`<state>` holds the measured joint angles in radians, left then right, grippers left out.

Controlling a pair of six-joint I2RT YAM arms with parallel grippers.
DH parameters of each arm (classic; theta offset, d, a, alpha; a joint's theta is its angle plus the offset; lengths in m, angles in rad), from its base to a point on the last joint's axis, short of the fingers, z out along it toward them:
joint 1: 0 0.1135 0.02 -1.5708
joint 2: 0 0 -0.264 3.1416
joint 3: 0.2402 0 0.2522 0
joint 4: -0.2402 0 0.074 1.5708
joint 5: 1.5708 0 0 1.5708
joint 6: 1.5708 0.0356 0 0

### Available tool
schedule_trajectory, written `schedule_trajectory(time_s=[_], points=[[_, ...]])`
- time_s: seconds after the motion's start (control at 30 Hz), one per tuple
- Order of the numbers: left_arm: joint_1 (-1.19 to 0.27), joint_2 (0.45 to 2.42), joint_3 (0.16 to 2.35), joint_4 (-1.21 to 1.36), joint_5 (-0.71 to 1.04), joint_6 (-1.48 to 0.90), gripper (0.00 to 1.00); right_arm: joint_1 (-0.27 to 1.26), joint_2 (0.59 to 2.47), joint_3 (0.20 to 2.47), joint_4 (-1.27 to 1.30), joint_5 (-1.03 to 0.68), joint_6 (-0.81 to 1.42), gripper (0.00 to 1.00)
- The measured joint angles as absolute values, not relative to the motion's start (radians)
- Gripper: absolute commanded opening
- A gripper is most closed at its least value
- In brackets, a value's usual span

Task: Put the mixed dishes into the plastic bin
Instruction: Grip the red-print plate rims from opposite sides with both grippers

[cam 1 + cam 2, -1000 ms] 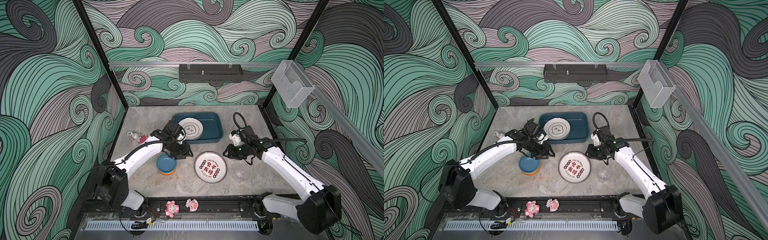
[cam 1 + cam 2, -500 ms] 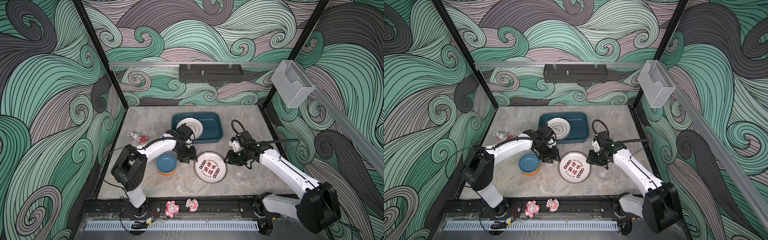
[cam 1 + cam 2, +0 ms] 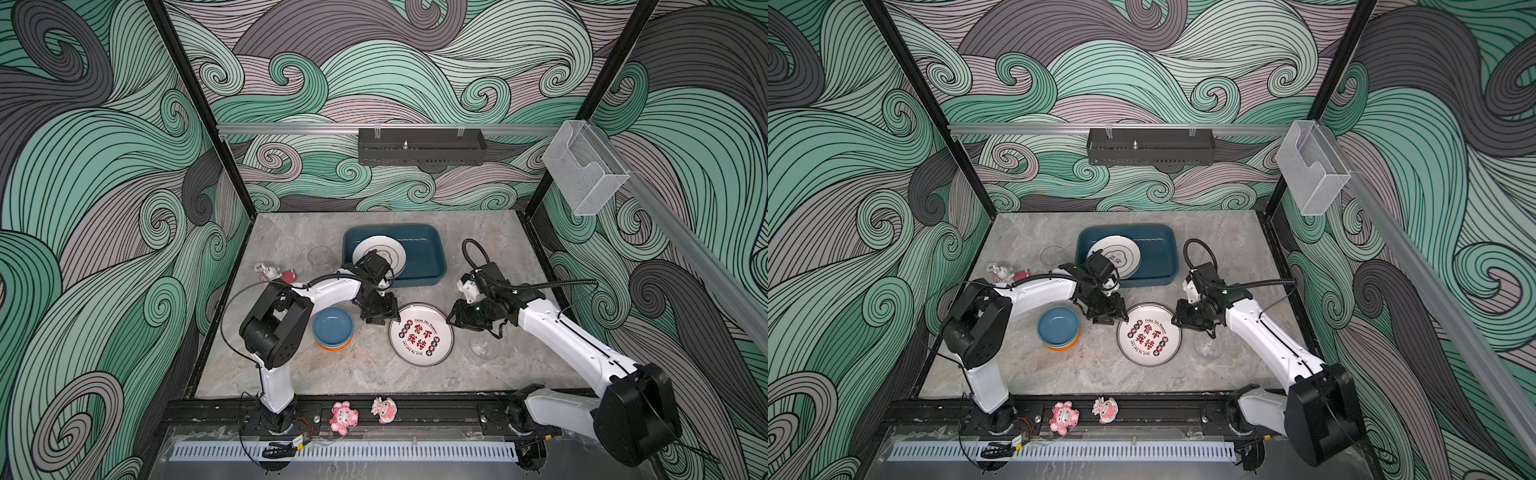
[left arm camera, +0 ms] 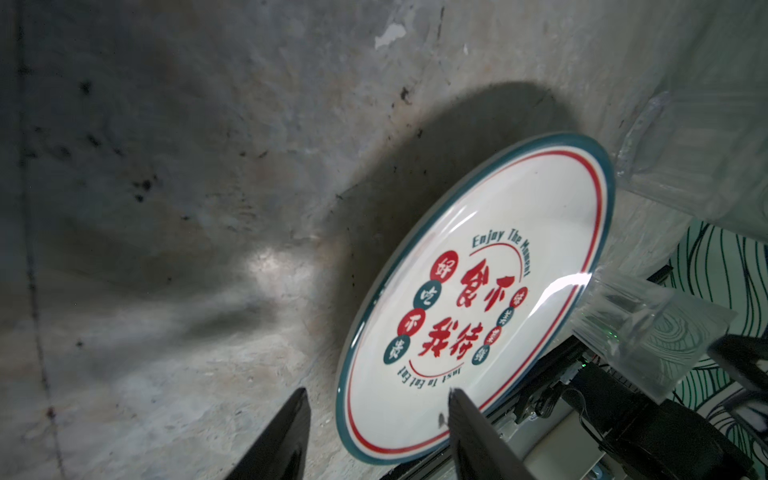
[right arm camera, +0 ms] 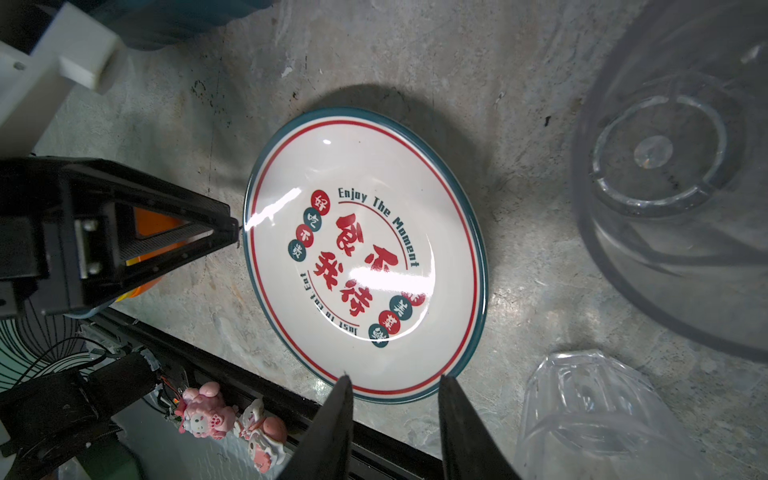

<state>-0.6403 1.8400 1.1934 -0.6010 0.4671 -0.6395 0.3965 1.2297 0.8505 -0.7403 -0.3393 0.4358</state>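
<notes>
Two pink figurines (image 3: 344,417) sit on the black front rail (image 3: 436,409); a black perforated shelf (image 3: 422,146) and silver-white mesh box (image 3: 584,168) hang above

A grey marbled tabletop (image 3: 374,376) carried the loose dishes.

In a top view, the teal plastic bin (image 3: 419,249) sat on the slab at upper centre. A clear glass (image 3: 319,254) stood just left of it, and small pink-and-white figurines (image 3: 272,272) lay farther left near the slab's left edge. Below the bin, around the middle of the slab, a white lettered plate (image 3: 421,334) lay flat. A stack of bowls (image 3: 332,328), blue on top and orange beneath, stood apart to its left, and a second clear glass (image 3: 483,348) was just beside its right rim.
</notes>
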Motion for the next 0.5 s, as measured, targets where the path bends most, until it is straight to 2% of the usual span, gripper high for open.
schedule_trajectory(time_s=[0.3,0.5], points=[[-0.651,1.89,1.193,-0.575,0.484,-0.636,0.46,0.399,1.227,0.839,-0.73,-0.34,0.45,0.37],[-0.651,1.908,1.193,-0.558,0.503,-0.631,0.37,0.399,1.221,0.839,-0.727,-0.34,0.45,0.37]])
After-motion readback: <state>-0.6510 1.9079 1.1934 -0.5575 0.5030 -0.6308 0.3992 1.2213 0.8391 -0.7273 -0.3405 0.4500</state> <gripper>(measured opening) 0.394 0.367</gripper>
